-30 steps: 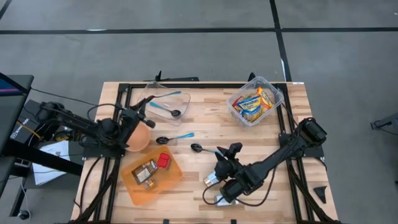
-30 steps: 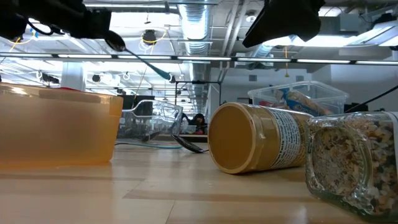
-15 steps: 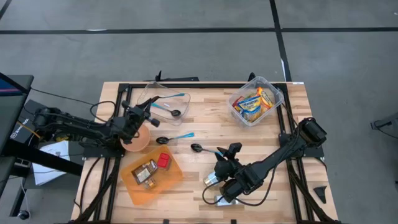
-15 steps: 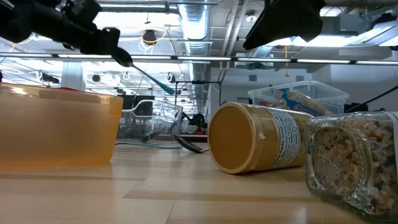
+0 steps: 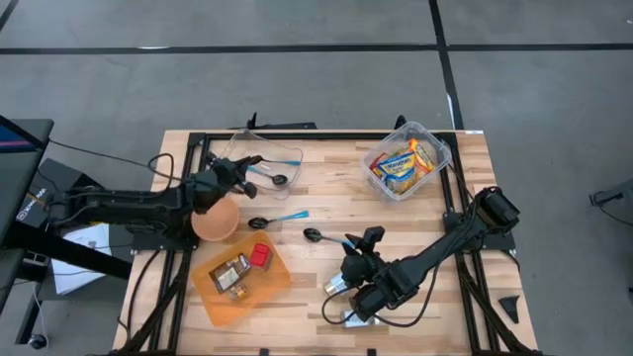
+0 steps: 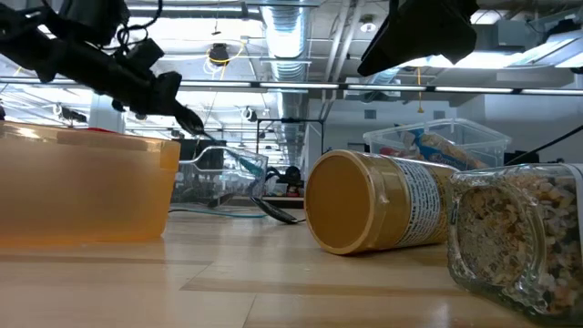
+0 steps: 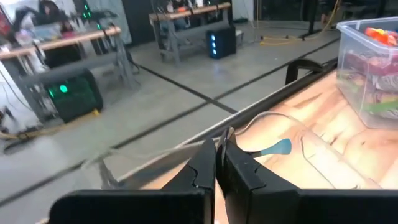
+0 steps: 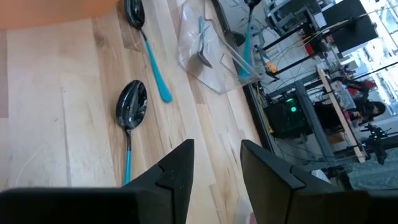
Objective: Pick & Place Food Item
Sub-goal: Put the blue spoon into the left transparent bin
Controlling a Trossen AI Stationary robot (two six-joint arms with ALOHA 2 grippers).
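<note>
Spoon [image 6: 220,148], teal-handled, pinched in left gripper's [image 5: 233,170] closed fingers, has come down over the clear tray [image 5: 294,170] at desk's far-left corner, so release looks near; right gripper [image 5: 368,237] idles part-open, empty.

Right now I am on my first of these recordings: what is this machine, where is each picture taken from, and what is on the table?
It is two dark robot arms at a wooden table. One picture looks straight down, one looks across at table height, and one sits on each wrist.

On the table are an orange bin holding packets, an orange bowl, a clear tub of snack packets, a clear tray, two loose spoons and two jars lying on their sides.

The left gripper hangs over the clear tray, jaws shut, apparently on a teal-handled spoon. The right gripper waits near the loose spoons, jaws apart and empty.
</note>
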